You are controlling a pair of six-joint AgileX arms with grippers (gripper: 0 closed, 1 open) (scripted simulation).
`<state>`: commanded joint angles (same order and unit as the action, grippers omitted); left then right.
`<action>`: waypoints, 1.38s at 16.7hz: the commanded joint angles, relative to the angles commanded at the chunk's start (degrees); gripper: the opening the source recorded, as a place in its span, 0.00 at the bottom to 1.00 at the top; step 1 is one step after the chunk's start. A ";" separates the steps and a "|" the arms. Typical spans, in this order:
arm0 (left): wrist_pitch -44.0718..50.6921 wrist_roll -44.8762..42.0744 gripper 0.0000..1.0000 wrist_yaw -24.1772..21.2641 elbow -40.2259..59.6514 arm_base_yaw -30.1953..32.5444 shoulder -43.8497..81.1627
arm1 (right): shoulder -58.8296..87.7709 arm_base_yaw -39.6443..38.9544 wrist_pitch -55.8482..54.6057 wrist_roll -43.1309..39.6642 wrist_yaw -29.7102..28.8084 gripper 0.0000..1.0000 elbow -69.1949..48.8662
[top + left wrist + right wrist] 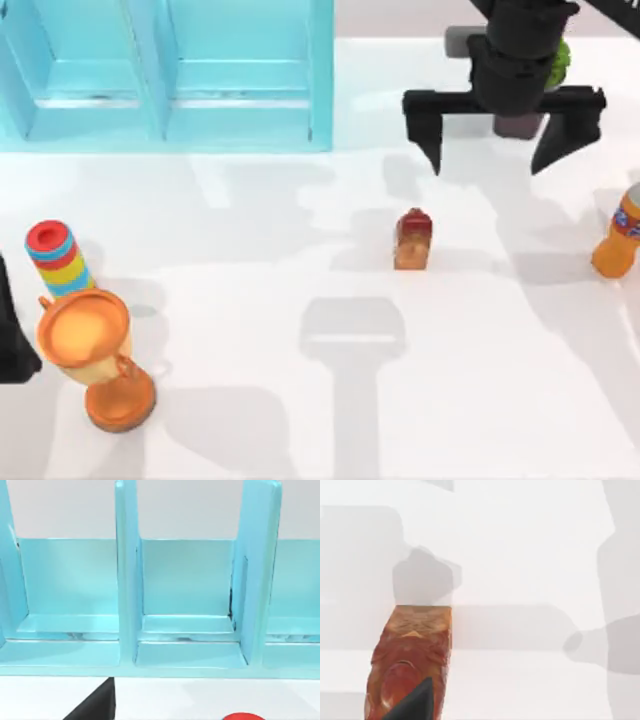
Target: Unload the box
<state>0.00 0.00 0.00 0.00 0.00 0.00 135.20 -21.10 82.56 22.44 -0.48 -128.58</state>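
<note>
At table's back-left, compartmented turquoise box (165, 75)

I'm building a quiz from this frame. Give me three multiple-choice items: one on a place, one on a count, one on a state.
1. Where does the red-orange carton stand?
A. inside the blue box
B. on the table's middle
C. on the goblet

2. How many loose things stand on the white table?
A. two
B. five
C. six

3. How are the right gripper fingers?
A. spread open, holding nothing
B. shut on the carton
C. shut on the bottle

Answers: 1 B, it stands alone on white surface; 2 B, carton, orange bottle, striped cylinder, orange goblet, potted plant; 3 A, a wide gap shows between them.
</note>
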 joint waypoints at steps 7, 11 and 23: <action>0.00 0.00 1.00 0.00 0.00 0.00 0.00 | -6.89 31.96 1.86 -32.73 -2.88 1.00 7.46; 0.00 0.00 1.00 0.00 0.00 0.00 0.00 | -12.56 44.66 1.44 -45.36 -2.07 1.00 14.99; 0.00 0.00 1.00 0.00 0.00 0.00 0.00 | -17.26 48.34 -2.60 -48.68 0.52 1.00 20.80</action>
<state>0.00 0.00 0.00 0.00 0.00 0.00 117.93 27.25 79.95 -26.24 0.04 -107.78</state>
